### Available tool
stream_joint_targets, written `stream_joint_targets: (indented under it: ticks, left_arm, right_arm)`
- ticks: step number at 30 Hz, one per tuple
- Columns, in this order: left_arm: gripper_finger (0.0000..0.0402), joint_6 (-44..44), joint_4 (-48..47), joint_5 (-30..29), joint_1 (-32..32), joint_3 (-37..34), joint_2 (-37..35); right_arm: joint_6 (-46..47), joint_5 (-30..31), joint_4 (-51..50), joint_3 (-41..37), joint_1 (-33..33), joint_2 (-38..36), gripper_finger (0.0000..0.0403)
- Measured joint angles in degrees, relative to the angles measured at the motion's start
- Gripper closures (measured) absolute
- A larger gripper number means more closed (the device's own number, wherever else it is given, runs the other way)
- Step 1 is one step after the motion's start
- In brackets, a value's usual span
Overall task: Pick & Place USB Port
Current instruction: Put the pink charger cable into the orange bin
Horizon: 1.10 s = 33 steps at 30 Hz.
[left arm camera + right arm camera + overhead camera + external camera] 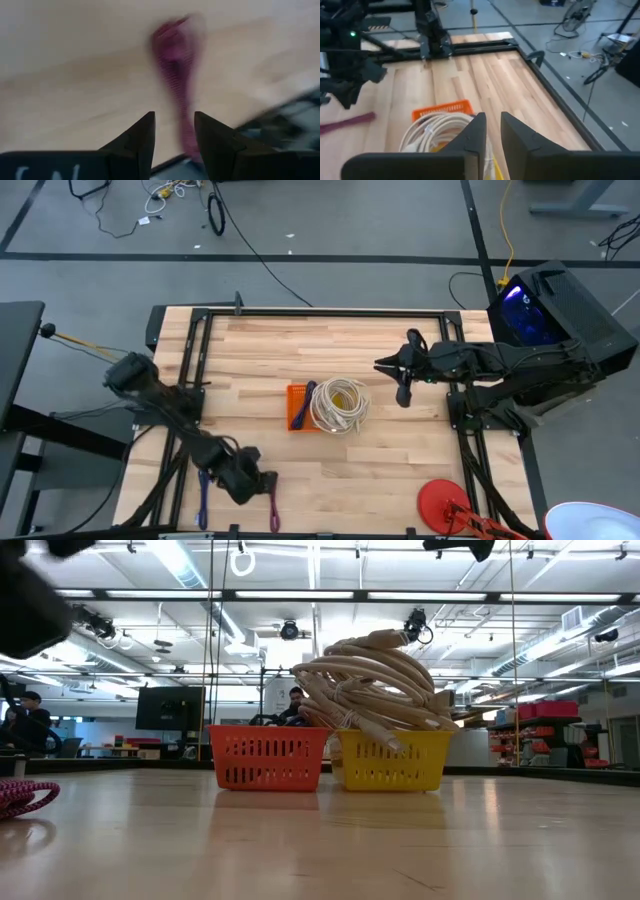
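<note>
A magenta cable (272, 510) lies flat on the table near its near edge, left of centre; it also shows in the low view (20, 796) and, blurred, in the left wrist view (175, 65). My left gripper (247, 476) hovers above it, open (174, 131), holding nothing. A purple cable (203, 495) lies on the table to the left of the magenta one. My right gripper (403, 385) hangs over the table to the right of the baskets, slightly open and empty (493, 125).
Mid-table stand an orange basket (297, 408) with a dark blue cable in it and a yellow basket (392, 760) piled with a beige cable coil (338, 405). A red round thing (440, 505) sits at the near right corner. Bare wood lies between them.
</note>
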Motion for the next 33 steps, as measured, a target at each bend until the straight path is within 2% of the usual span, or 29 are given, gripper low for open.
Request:
stream_joint_targets:
  ticks: [3,7,9,15,19,29,33]
  left_arm:
    - [0.0259,-1.92,-1.83,3.23,-0.37,1.00,2.92]
    - [0.0259,-4.45,-0.97,-3.07,-0.47,2.64,3.14]
    - [0.0259,-4.14,-1.09,-3.99,0.18,4.03,3.43]
    - [0.0259,-2.24,-1.03,-0.57,1.70,7.50,7.06]
    - [0.0259,-0.88,-1.12,4.26,2.43,8.49,9.59]
    - [0.0259,-0.33,-0.92,4.10,4.80,8.73,10.82]
    - [0.0259,2.10,0.04,9.34,6.14,8.89,13.53]
  right_arm:
    - [-1.13,-1.87,-1.08,0.00,0.00,0.00,0.0342]
    - [-1.27,-3.15,-2.61,0.00,0.00,-0.26,0.0342]
    - [-1.95,-3.12,-3.42,0.00,0.00,-0.33,0.0342]
    - [-4.06,-3.06,-3.19,-0.02,0.00,-0.53,0.0342]
    - [-4.45,-3.06,-2.89,0.00,0.00,-0.67,0.0342]
    - [-4.80,-3.02,-2.73,0.00,0.00,-0.74,0.0342]
    - [-4.69,-3.02,-2.74,0.00,0.00,-0.74,0.0342]
